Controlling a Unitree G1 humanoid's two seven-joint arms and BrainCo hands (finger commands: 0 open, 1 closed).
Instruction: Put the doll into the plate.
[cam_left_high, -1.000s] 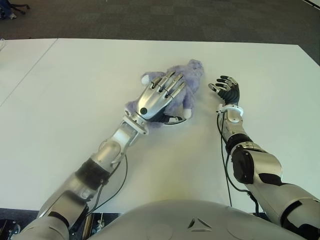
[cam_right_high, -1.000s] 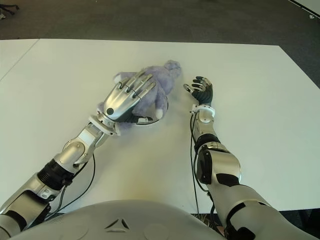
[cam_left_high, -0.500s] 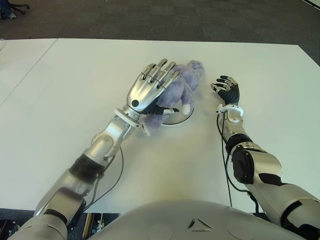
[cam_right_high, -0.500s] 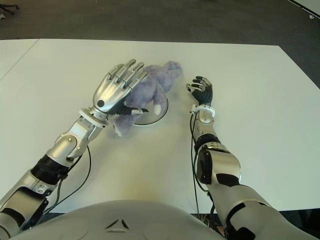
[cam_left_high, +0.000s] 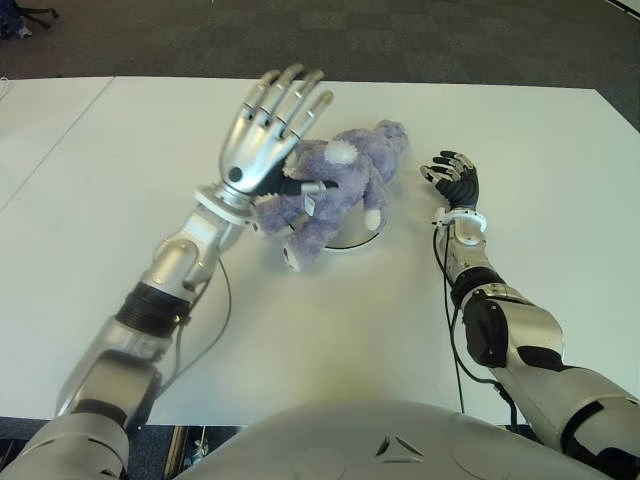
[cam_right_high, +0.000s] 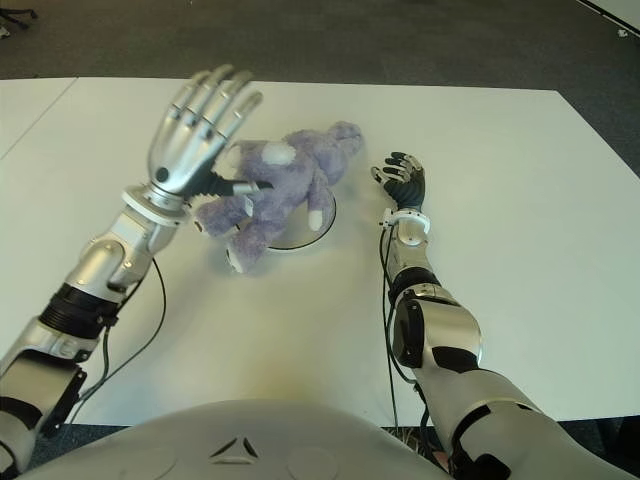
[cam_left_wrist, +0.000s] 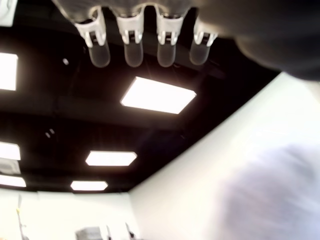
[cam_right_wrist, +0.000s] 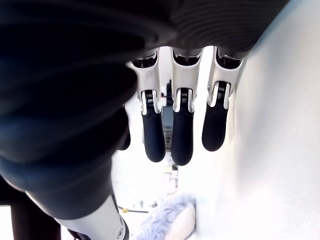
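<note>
Evidently the placing step is done or nearly so: the doll (cam_left_high: 335, 190), a purple plush animal, lies across the plate (cam_left_high: 355, 238) at the middle of the left eye view, its body covering most of the dish so that only a curved sliver of rim shows at the lower right of the toy. One pale-soled foot hangs past the rim toward the lower left, over the white table (cam_left_high: 120, 180), and the head points toward the upper right. The left hand (cam_left_high: 268, 125) is raised at the upper left of centre, palm facing away and fingers spread straight, grasping nothing; its thumb sits just beside the doll's near flank, and whether it touches the fur I cannot tell. Its wrist view shows the four fingertips extended toward ceiling lights, which fits a released hand. The right hand (cam_left_high: 454, 180) shows to the right of the doll, apart from it, fingers loosely extended and empty. My judgement is that what remains is to draw the left arm clear without snagging the plush, and perhaps to check that the overhanging leg does not tip the toy off the plate. The doll looks soft, floppy and light, with shaggy lavender fur and white patches on the paws.
</note>
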